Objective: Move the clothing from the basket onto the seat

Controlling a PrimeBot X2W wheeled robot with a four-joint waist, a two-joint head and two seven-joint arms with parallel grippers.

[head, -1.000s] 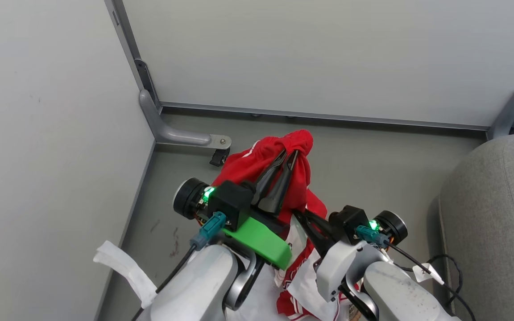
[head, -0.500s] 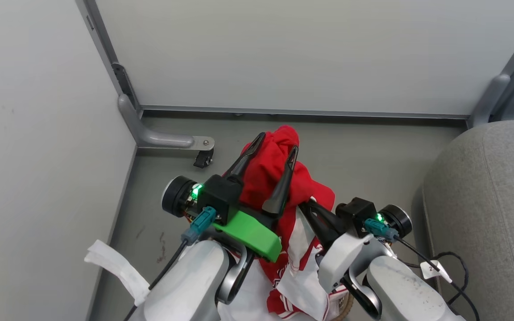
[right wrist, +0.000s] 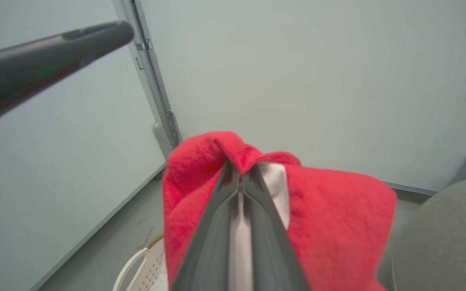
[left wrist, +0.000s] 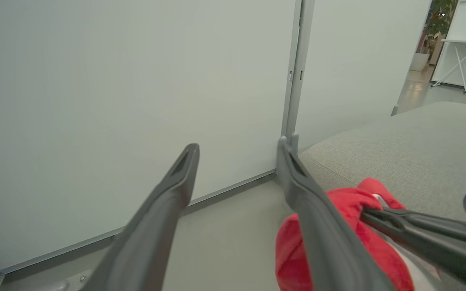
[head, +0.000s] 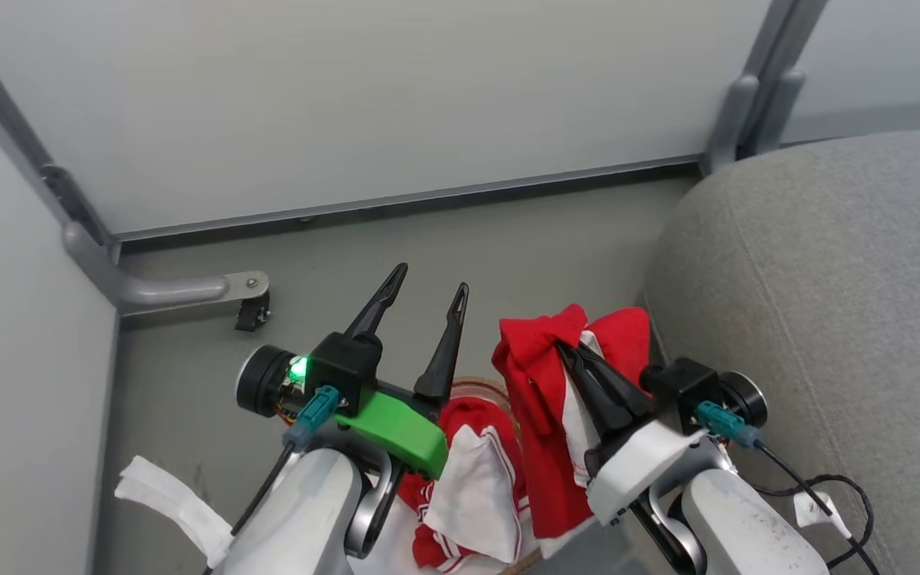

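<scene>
My right gripper (head: 565,350) is shut on a red garment with a white panel (head: 544,383), which hangs from it just left of the grey seat (head: 827,279). In the right wrist view the shut fingers (right wrist: 217,226) pinch the top fold of this clothing (right wrist: 330,210). My left gripper (head: 430,281) stands open and holds nothing, a little left of the held garment; its wrist view shows spread fingers (left wrist: 164,202) and the red cloth (left wrist: 350,200) beside them. More red-and-white clothing (head: 468,471) lies in the basket (head: 482,385), mostly hidden beneath my arms.
Pale partition walls (head: 348,104) close off the back and left. A metal partition foot with a small castor (head: 188,287) rests on the grey floor. A black cable (head: 827,491) hangs by my right forearm. The basket's perforated white edge (right wrist: 144,266) lies below the held garment.
My left gripper has opened and let go of the red garment, which now hangs from the right gripper alone. The camera has turned right, bringing much more of the seat into view.
</scene>
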